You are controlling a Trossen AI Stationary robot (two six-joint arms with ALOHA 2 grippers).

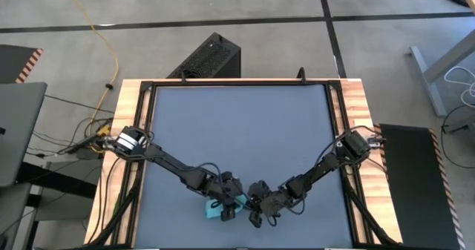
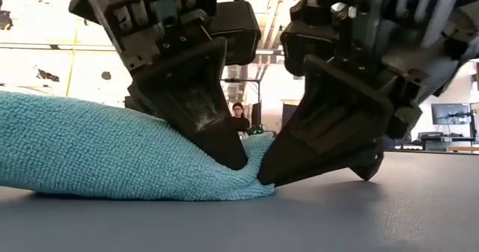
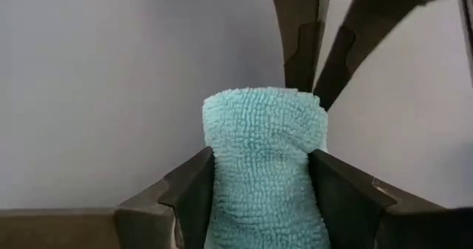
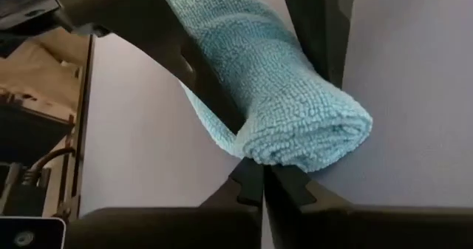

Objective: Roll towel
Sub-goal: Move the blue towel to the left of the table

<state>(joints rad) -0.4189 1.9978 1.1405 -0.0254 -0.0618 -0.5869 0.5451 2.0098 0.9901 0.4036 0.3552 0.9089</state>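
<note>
My left gripper point(image 3: 260, 186) jaws pinch the rolled towel point(image 3: 264, 160) on the tabletop point(image 1: 237, 124); my right gripper point(image 4: 264, 181) jaws are pressed together at its end.

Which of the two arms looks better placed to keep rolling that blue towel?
Probably the left. Its gripper already clamps the towel across the roll, jaws on both sides. The right gripper is shut, only touching the roll's end.

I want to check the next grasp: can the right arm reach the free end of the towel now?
Probably yes. The right end effector sits shut at the rolled towel end, tips touching it on the table. The left end effector clamps the roll just behind, crowding but not blocking that end.
</note>
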